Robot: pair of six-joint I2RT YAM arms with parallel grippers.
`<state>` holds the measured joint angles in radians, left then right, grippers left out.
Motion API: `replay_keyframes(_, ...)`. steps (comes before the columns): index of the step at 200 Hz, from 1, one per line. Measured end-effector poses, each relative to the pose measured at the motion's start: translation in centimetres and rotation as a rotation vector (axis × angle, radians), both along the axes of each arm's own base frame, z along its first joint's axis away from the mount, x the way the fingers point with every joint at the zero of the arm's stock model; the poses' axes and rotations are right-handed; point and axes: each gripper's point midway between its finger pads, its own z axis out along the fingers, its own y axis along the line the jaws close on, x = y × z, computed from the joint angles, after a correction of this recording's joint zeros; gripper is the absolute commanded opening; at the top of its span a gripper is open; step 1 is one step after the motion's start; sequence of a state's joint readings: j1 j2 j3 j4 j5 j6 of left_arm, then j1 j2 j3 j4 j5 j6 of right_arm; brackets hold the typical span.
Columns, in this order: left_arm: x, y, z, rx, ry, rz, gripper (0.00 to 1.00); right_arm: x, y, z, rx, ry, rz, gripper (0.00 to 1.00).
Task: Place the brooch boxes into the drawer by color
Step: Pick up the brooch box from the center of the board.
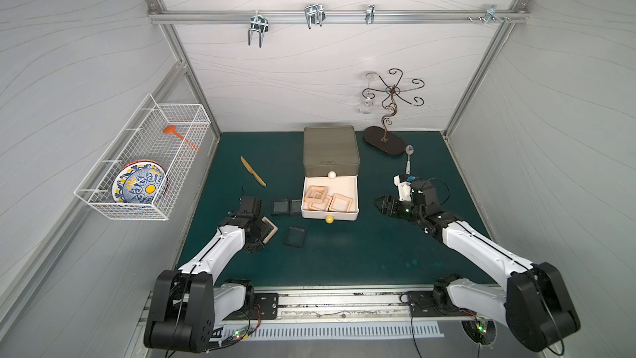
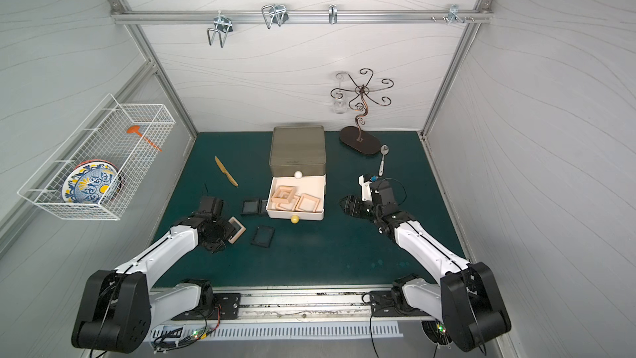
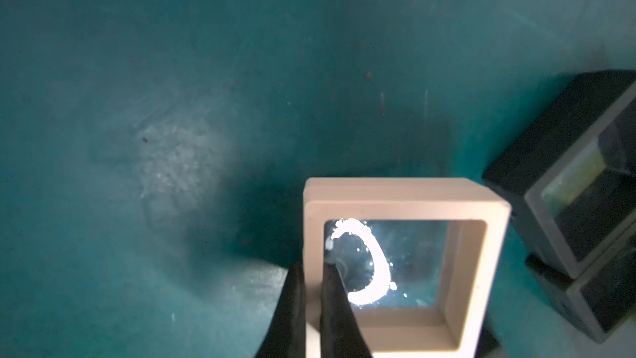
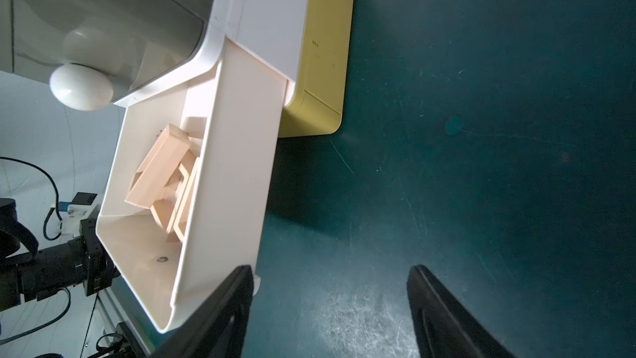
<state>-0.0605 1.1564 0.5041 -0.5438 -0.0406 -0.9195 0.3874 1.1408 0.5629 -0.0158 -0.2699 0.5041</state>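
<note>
In both top views my left arm's wrist (image 1: 237, 230) covers part of the beige box (image 1: 272, 230). The left wrist view's edges cut off that box's one side and two black boxes (image 3: 564, 153). I can't make out any box's contents.

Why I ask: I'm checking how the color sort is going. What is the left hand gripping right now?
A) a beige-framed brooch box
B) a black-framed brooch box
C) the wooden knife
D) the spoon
A: in the left wrist view the left hand is closed on one side of the frame of the beige-framed brooch box.
</note>
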Motion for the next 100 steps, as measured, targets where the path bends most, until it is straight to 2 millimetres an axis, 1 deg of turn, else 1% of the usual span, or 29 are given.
replay_keyframes(27,-0.5,0.1,0.2,0.004,0.018,-0.008,0.00,0.0,0.0,0.0,0.000,0.000,0.000,0.76)
replay_keyframes(40,-0.8,0.1,0.9,0.011,0.015,-0.018,0.00,0.0,0.0,0.0,0.000,0.000,0.000,0.76)
replay_keyframes(48,-0.6,0.2,1.8,0.016,-0.001,-0.027,0.00,0.0,0.0,0.0,0.001,0.001,0.000,0.76)
replay_keyframes(55,-0.2,0.2,2.8,0.020,-0.026,-0.039,0.00,0.0,0.0,0.0,0.001,0.001,0.000,0.76)
replay_keyframes(67,0.9,0.0,5.1,0.025,-0.086,-0.072,0.00,0.0,0.0,0.0,0.002,0.001,-0.001,0.76)
replay_keyframes(88,3.4,-0.6,9.9,0.023,-0.215,-0.143,0.00,0.0,0.0,-0.1,0.002,0.006,-0.002,0.75)
replay_keyframes(100,4.5,-1.2,12.4,0.022,-0.280,-0.191,0.00,0.0,0.0,-0.2,0.001,0.009,-0.002,0.76)
